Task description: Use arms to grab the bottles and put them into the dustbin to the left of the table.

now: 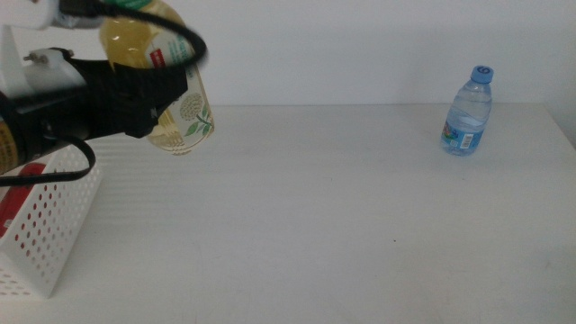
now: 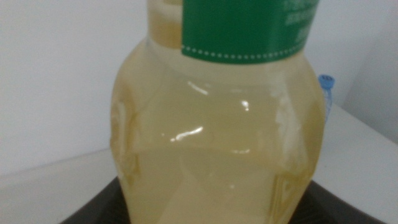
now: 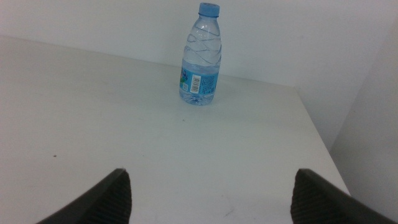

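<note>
Left gripper [image 1: 153,108] has your tea bottle [image 1: 171,81] clamped above the table's left edge, just short of the dustbin [image 1: 49,225], while the water bottle [image 1: 468,112] waits untouched near the far right corner, right gripper [image 3: 211,199] wide open.

Tea bottle [image 2: 217,124] fills the left wrist view, cap cut off, left jaws hidden beneath it, dustbin [image 1: 45,225] cropped at the middle view's edge, water bottle [image 3: 201,59] label too small to read
</note>
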`<control>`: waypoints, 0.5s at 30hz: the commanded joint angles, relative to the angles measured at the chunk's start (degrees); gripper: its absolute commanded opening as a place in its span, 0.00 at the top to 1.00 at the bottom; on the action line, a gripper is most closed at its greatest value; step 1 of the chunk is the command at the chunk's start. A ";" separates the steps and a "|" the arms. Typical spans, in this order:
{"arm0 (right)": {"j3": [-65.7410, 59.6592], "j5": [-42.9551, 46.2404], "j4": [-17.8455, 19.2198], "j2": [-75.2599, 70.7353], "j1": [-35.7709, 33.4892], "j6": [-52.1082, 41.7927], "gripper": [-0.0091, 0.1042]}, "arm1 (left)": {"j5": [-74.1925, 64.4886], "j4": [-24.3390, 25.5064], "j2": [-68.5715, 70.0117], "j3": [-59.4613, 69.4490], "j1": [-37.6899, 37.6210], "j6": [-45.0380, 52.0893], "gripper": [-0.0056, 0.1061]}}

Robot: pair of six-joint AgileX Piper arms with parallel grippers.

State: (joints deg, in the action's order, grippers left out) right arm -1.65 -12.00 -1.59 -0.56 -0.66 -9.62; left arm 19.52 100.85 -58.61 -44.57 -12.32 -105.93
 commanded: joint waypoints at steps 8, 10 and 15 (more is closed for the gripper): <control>0.45 4.41 0.37 -1.57 0.37 -0.69 0.33 | -3.11 -28.20 0.40 -2.60 -0.14 26.07 0.99; 0.45 4.41 0.37 -1.57 0.37 -0.69 0.33 | -4.21 -31.95 0.06 -2.60 -0.14 29.02 0.99; 0.45 4.41 0.37 -1.57 0.37 -0.69 0.33 | -5.69 -44.44 -0.90 -2.60 -0.20 40.57 0.99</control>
State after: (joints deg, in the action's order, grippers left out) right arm -1.65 -12.00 -1.59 -0.56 -0.66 -9.62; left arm 11.44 63.64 -60.84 -44.51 -12.32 -69.38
